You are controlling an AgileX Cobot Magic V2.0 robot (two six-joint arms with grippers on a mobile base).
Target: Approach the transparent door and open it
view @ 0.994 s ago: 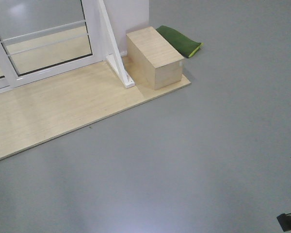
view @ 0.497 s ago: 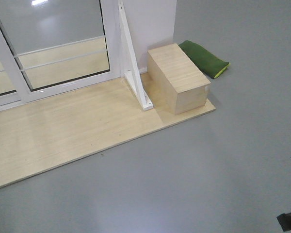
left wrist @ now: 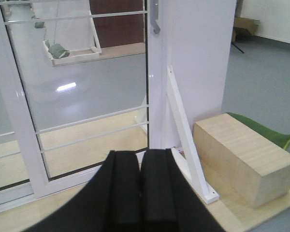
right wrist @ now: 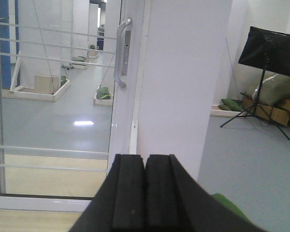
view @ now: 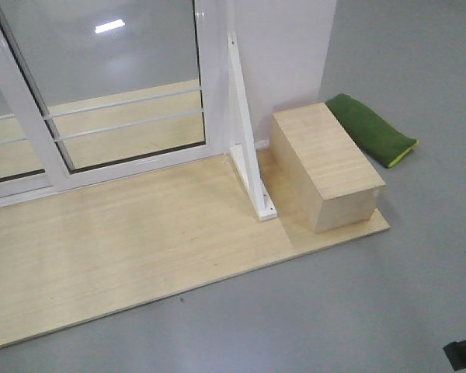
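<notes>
While left gripper (left wrist: 139, 193) and right gripper (right wrist: 145, 193) sit clenched (both black), transparent door (view: 116, 78), wood platform (view: 140, 241), grey floor (view: 334, 311).

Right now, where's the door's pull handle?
Right wrist view, upper left of centre: the grey handle sits on the right-hand frame of the transparent door, beside the white wall panel.

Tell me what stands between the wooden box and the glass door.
A white slanted brace stands between the box and the door, its foot on the wooden platform; the front view shows it.
</notes>
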